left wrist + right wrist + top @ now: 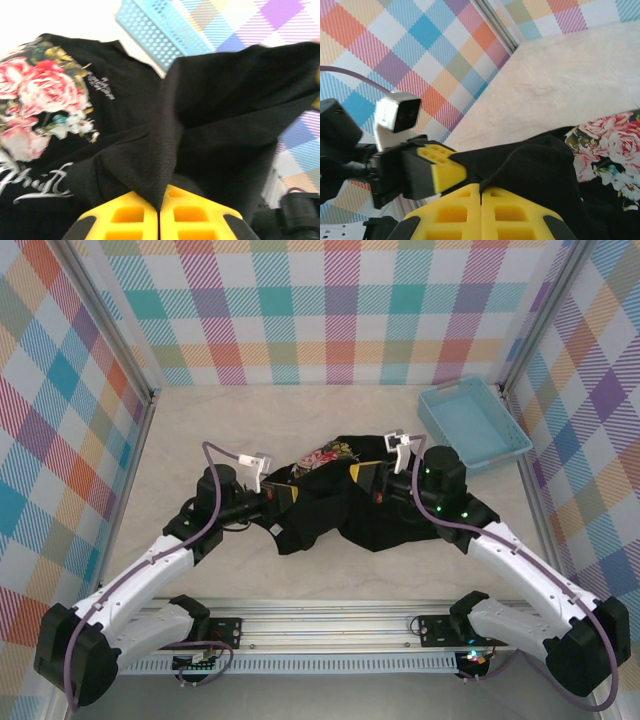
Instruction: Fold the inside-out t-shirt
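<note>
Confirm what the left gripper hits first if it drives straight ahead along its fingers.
The t-shirt: the left gripper is shut on a fold of it, and raised black cloth stands directly ahead. Past that ridge sits the blue basket, probably well beyond; depth is unclear.

Black t-shirt (330, 510) with a pink-and-white rose print (325, 455), yellow pincer pads (125, 215), pale blue perforated basket (433, 427), beige marbled desk (250, 420), walls (330, 310) in pastel multicoloured plaid.

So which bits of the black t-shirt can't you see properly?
- Top view: t-shirt bunched; sleeves and collar can't be told apart; left gripper and right gripper cover parts.
- Left wrist view: white writing cut off by the left edge.
- Right wrist view: rose print cut off by the right edge.
</note>
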Robot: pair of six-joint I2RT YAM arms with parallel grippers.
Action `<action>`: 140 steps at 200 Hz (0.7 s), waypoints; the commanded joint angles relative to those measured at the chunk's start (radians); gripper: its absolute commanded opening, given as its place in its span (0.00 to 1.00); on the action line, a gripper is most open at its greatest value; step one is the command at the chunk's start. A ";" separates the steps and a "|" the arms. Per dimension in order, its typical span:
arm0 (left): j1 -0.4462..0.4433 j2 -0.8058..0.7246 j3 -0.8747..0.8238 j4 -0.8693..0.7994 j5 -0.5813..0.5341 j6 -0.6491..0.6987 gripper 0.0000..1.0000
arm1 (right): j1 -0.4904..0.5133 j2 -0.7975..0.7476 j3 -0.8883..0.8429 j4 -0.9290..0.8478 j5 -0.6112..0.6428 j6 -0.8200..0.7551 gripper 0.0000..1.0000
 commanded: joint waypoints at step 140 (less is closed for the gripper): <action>-0.240 0.335 0.278 -0.143 -0.142 0.308 0.37 | -0.020 -0.017 -0.106 0.053 -0.110 -0.085 0.00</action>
